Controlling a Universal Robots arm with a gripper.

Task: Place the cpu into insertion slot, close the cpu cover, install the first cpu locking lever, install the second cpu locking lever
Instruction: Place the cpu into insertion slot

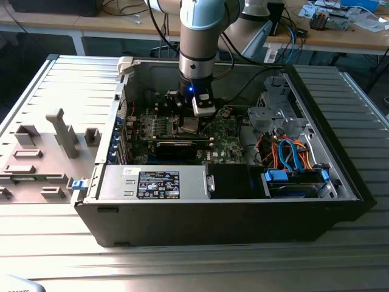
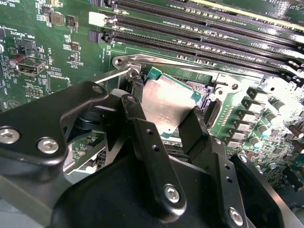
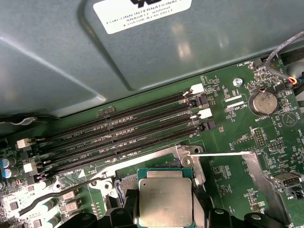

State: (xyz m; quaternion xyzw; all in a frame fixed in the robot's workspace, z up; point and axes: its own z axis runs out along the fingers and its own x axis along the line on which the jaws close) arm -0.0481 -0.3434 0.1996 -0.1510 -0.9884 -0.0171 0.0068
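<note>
Two black fingers point(image 2: 190, 130) of your gripper point(image 2: 167, 108) pinch the cpu point(image 3: 165, 199) by its edges just over the insertion slot point(image 2: 205, 99), so level it, square its corners to the silvery rim, and lower it gently without force.

cpu point(image 2: 168, 107): square, dull metallic face, green edge | over insertion slot point(image 2: 203, 96), silvery rim

Printed white label point(image 3: 142, 12) on grey panel point(image 3: 213, 52), wording illegible
</note>
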